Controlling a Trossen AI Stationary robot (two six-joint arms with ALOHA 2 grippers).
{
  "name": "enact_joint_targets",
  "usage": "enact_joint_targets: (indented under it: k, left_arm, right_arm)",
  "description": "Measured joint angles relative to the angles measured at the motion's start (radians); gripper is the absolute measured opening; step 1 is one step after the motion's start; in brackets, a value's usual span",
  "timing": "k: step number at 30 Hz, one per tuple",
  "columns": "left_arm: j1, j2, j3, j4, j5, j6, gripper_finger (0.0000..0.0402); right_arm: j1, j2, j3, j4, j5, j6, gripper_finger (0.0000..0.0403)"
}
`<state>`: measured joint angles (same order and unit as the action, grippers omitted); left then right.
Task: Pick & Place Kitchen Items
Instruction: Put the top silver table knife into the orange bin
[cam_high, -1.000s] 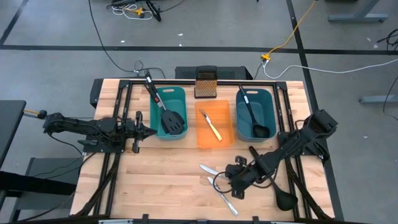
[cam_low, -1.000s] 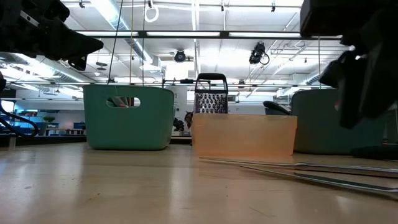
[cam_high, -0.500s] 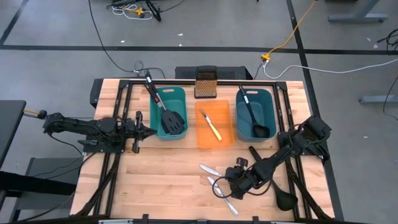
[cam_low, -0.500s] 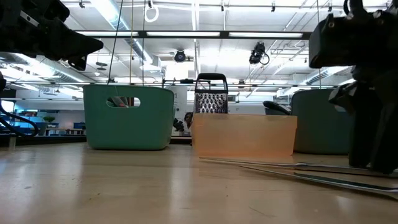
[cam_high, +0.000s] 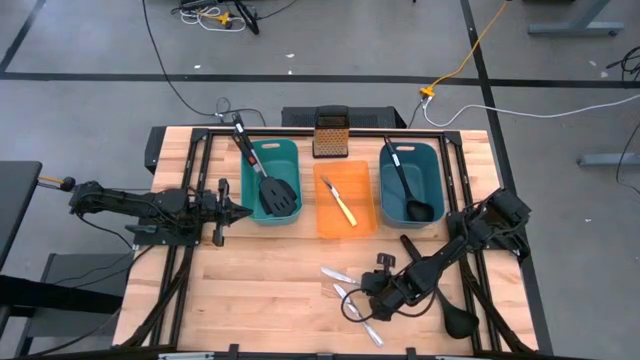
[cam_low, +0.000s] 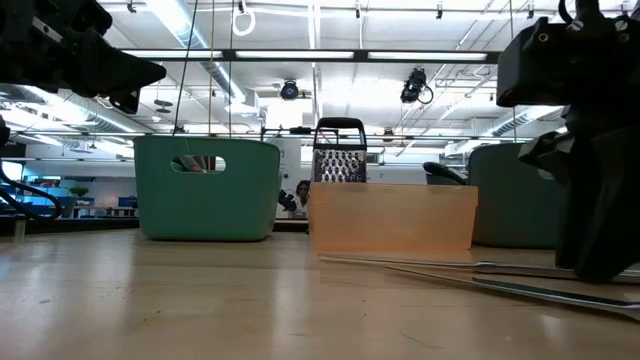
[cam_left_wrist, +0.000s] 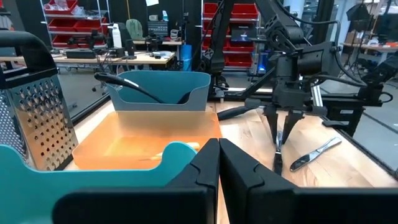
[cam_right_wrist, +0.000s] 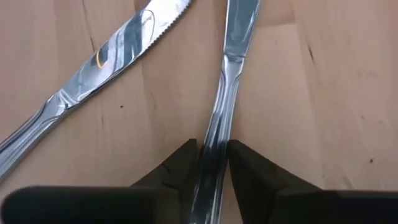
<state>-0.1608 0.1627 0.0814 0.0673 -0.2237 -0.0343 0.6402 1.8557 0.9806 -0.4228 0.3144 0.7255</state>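
While the left gripper is held shut near the bench's left edge, a silver knife is pinched between the right gripper's fingers near the front edge.

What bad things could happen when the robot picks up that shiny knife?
The right gripper is pinching a thin silver knife lying flat on the table, so it might slip out when lifted. A second knife lies very close beside it and could get bumped. A black ladle lies near the arm too.
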Motion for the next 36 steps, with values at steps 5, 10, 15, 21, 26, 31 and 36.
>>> enact_joint_targets:
  k: [5, 10, 15, 21, 26, 31, 36]
  left_arm:
    - [0.000, 0.000, 0.000, 0.002, 0.000, 0.001, 0.0015]
    - [0.000, 0.000, 0.000, 0.003, 0.000, -0.003, 0.0016]
    - [0.000, 0.000, 0.000, 0.008, 0.006, -0.003, 0.0016]
    - [-0.001, 0.001, 0.000, 0.013, 0.019, -0.004, 0.0014]
    - [-0.004, 0.032, 0.000, 0.063, 0.075, -0.011, 0.0006]
    - [-0.046, 0.172, 0.016, 0.203, 0.074, -0.009, 0.0004]
    - [-0.118, 0.439, 0.080, 0.256, -0.010, -0.031, 0.0003]
  right_arm:
    - [-0.021, 0.001, -0.011, 0.003, 0.021, -0.064, 0.0061]
    - [-0.037, -0.002, -0.041, 0.035, 0.035, -0.079, 0.0067]
    - [-0.052, -0.003, -0.052, 0.050, 0.037, -0.130, 0.0080]
    - [-0.086, -0.003, -0.055, 0.057, 0.064, -0.202, 0.0072]
    - [-0.124, -0.002, -0.056, 0.063, 0.078, -0.253, 0.0066]
    - [-0.144, -0.002, -0.057, 0.067, 0.083, -0.281, 0.0068]
    - [-0.143, -0.001, -0.057, 0.070, 0.079, -0.321, 0.0067]
